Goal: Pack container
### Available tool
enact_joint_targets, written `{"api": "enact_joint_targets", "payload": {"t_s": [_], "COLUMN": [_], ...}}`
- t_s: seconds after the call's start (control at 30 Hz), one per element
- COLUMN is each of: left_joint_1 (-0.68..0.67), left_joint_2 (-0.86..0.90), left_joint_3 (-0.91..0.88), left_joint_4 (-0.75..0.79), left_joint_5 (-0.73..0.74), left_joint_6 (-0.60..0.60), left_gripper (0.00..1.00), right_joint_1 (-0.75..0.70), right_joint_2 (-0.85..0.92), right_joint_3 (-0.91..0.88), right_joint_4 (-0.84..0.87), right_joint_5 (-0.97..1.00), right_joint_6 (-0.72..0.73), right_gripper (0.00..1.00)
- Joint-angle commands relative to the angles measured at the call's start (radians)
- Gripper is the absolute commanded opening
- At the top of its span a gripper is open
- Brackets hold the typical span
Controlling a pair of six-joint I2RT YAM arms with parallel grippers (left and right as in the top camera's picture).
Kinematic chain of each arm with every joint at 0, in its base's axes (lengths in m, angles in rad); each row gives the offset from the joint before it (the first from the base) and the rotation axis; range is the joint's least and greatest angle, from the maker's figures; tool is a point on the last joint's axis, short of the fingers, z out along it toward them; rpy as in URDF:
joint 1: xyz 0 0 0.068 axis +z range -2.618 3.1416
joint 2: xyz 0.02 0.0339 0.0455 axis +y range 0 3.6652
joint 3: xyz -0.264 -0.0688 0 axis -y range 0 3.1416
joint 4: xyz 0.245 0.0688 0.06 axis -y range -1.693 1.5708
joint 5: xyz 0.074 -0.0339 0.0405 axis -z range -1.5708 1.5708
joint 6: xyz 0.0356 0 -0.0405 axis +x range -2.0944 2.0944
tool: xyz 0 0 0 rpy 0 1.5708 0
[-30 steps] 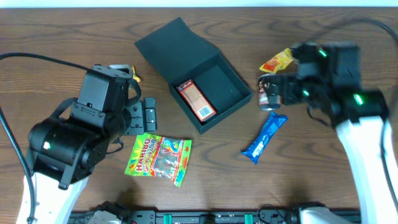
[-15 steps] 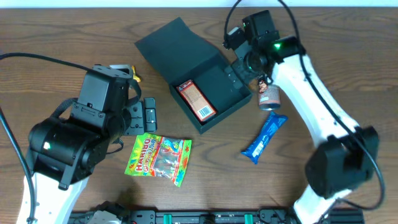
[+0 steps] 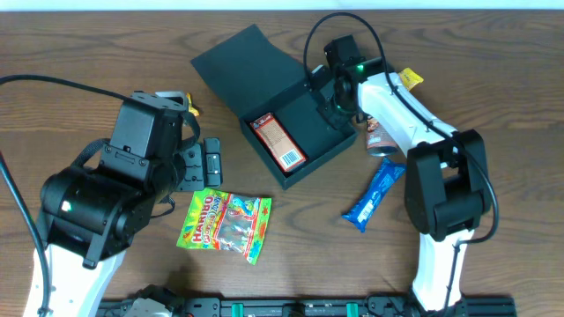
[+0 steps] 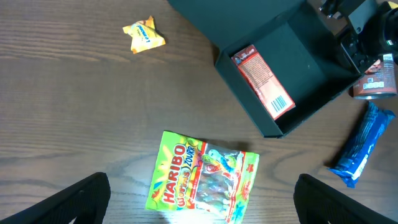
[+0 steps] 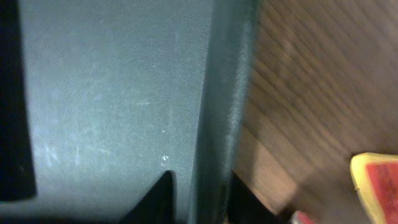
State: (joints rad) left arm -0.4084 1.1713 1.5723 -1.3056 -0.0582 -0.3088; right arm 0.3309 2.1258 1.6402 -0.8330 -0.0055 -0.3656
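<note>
Wooden table (image 3: 88, 44) holds the dark teal square container (image 3: 313, 114), lid open.

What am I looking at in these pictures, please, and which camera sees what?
This is a robot with two arms at a wooden table. One picture is taken from above. The other two come from a small camera on each wrist, looking past that arm's own fingers.

On the table is an open dark green container with a red-brown snack box inside. Around it lie a Haribo bag, a blue packet, a brown can, a yellow packet and a small yellow wrapper.

The left gripper is open and holds nothing. The right gripper is at the container's right wall. Its wrist view shows a finger on each side of that wall, apparently pinching it.
</note>
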Motion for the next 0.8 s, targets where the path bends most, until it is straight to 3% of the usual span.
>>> {"api": "enact_joint_targets", "payload": {"t_s": [0.0,0.03,0.07,0.27,0.43,0.67,0.77], "left_joint_1": [0.004,0.004,0.004,0.004,0.004,0.004,0.004], "left_joint_2": [0.002,0.002,0.002,0.002,0.002,0.002,0.002], "left_joint_3": [0.015,0.015,0.015,0.015,0.015,0.015,0.016], "left_joint_4": [-0.004,-0.004,-0.004,-0.004,-0.004,-0.004,-0.004], "left_joint_5": [0.0,0.0,0.0,0.0,-0.001,-0.001,-0.001], "left_joint_6": [0.017,0.017,0.017,0.017,0.017,0.017,0.017], "left_gripper": [0.95,0.95,0.95,0.95,0.95,0.95,0.95], "right_joint_1": [-0.018,-0.018,-0.018,-0.028,-0.024,-0.008,-0.007], "right_joint_2": [0.005,0.005,0.005,0.005,0.005,0.004,-0.002], "right_joint_3": [0.013,0.013,0.013,-0.013,-0.018,-0.018,-0.019], "right_joint_4": [-0.008,-0.024,-0.035,-0.111,-0.157,-0.225,-0.231], "right_joint_5": [-0.003,-0.007,-0.009,-0.01,0.01,0.09,0.095], "right_joint_6": [0.084,0.106,0.128,0.482,0.655,0.766,0.75], "right_gripper": [0.12,0.03,0.01,0.01,0.02,0.01,0.02]}}
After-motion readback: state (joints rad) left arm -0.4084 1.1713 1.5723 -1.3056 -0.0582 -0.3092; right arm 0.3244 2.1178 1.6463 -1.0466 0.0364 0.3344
